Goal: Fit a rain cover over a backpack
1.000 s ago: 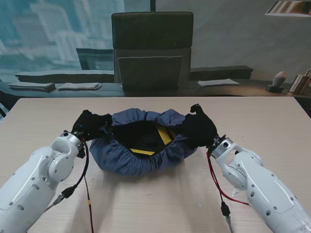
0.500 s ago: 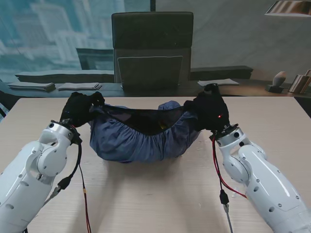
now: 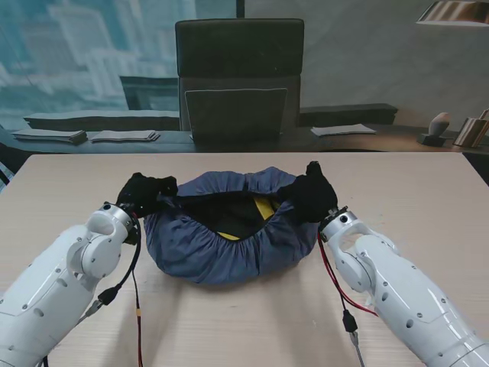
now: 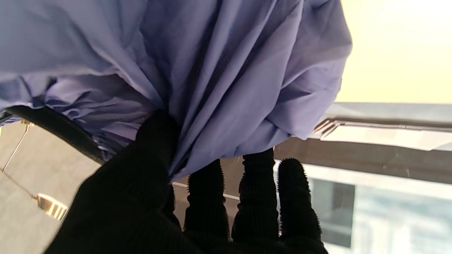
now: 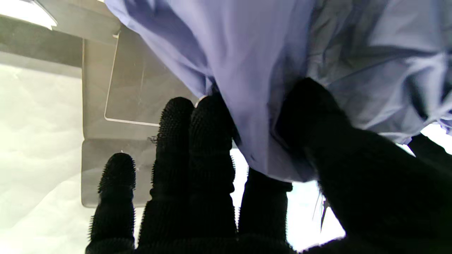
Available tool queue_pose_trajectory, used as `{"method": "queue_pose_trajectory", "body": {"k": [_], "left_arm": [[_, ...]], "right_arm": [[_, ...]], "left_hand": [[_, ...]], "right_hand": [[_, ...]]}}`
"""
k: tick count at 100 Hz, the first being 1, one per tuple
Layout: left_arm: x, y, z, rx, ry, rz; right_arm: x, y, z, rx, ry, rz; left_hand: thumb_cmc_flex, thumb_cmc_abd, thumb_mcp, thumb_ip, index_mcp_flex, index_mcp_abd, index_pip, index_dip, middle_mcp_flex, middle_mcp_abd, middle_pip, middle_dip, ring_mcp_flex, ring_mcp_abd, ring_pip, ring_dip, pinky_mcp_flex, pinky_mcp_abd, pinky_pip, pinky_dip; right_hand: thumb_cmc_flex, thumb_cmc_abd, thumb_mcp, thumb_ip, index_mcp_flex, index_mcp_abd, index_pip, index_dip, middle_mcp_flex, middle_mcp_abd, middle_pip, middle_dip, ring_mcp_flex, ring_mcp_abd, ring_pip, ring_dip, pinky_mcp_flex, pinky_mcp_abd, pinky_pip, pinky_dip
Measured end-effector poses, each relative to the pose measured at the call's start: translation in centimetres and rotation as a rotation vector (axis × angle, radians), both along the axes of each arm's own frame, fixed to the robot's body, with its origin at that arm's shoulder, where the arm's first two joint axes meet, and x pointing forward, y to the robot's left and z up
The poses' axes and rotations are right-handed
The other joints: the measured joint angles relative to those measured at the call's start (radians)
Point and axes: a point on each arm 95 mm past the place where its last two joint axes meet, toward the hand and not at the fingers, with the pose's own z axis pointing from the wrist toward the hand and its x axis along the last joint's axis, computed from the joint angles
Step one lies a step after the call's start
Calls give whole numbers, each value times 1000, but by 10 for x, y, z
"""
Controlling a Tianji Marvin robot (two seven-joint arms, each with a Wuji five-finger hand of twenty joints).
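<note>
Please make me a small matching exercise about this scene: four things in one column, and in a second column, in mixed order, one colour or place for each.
Things:
1. rain cover
2. left hand
3. right hand
4. backpack

Places and colours:
A. grips the cover's right end
B. blue, gathered edge
C. dark with yellow, inside the cover's opening
D. grips the cover's left end

Pairs: 1-B, 2-D, 3-A, 4-C

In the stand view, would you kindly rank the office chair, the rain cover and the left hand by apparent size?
1. Rain cover and office chair: too alike to rank, and the chair stands farther away.
2. Left hand, clearly smallest.
</note>
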Motion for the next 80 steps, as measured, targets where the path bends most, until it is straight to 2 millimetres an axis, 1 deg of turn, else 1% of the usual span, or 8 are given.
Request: {"method": "queue_pose_trajectory", "body": {"k": [16, 23, 30, 36, 40, 51, 64, 80], "left_arm": [[0, 1, -13, -1, 39, 18], [-1, 2, -15, -19, 44, 23], [-6, 3, -14, -31, 44, 28], [-12, 4, -10, -43, 33, 32], [-17, 3, -8, -60, 23, 33], [-26, 1, -2, -175, 19, 32], [-38, -3, 10, -204, -1, -8], [-53, -13, 21, -389, 41, -48]], "right_arm": [[2, 1, -13, -31, 66, -30], [2, 0, -15, 0, 78, -36], [0, -5, -15, 38, 94, -51], [-4, -10, -12, 88, 147, -70], [-9, -12, -10, 139, 181, -72], [-18, -13, -8, 220, 196, -50], [-28, -22, -1, 206, 268, -4], [-40, -28, 6, 321, 277, 85]], "left_hand": [[0, 0, -15, 0, 22, -5, -34, -35, -58, 19, 19, -111, -30, 0, -28, -29, -12, 0, 0, 0], [-61, -7, -6, 0, 13, 32, -138, -156, -190, 39, 30, -286, -79, 1, -69, -60, -30, 1, 0, 0], [-271, -9, 108, 20, -83, 141, -359, -294, -370, 67, 0, -379, -188, 1, -130, -96, -62, 1, -12, 0], [-334, -31, 105, 20, -162, 182, -490, -395, -491, 90, -52, -437, -282, 1, -188, -131, -91, 1, -34, -11], [-349, -51, 102, 20, -196, 197, -577, -458, -556, 107, -88, -477, -336, 1, -222, -159, -110, 1, -49, -23], [-370, -79, 30, 20, -196, 211, -812, -606, -621, 151, -256, -608, -446, 2, -329, -236, -144, 0, -125, -59], [-420, -130, 6, 20, -196, 211, -933, -669, -671, 166, -387, -653, -482, 1, -472, -312, -149, 0, -296, -142], [-443, -117, -12, 20, -196, 212, -964, -682, -682, 166, -425, -636, -493, -11, -539, -322, -149, -1, -401, -186]], "right_hand": [[1, 58, -72, 4, -39, -17, 0, 0, -42, 0, -11, -9, -7, 2, -13, -4, -7, 0, 0, -1], [-59, 116, -163, 17, -201, -35, -78, -53, -190, 0, -50, -25, -87, 13, -37, -7, -36, -1, -15, -11], [-162, 226, -270, 138, -427, -27, -273, -124, -482, 0, -105, -68, -243, 12, -73, -8, -107, -24, -55, -19], [-163, 321, -481, 203, -589, -10, -387, -239, -676, 1, -131, -164, -365, 9, -144, -40, -146, -31, -137, -21], [-211, 332, -554, 223, -669, 11, -432, -290, -757, 2, -152, -213, -418, 7, -205, -64, -156, -36, -191, -21], [-288, 317, -559, 245, -809, 16, -476, -433, -891, 2, -243, -302, -487, -6, -349, -130, -169, -47, -318, -14], [-361, 296, -502, 247, -880, 19, -537, -545, -997, 3, -346, -349, -544, -18, -490, -183, -183, -56, -443, -14], [-363, 294, -488, 245, -880, 50, -539, -566, -999, 3, -366, -358, -551, -25, -538, -206, -185, -63, -468, 26]]}}
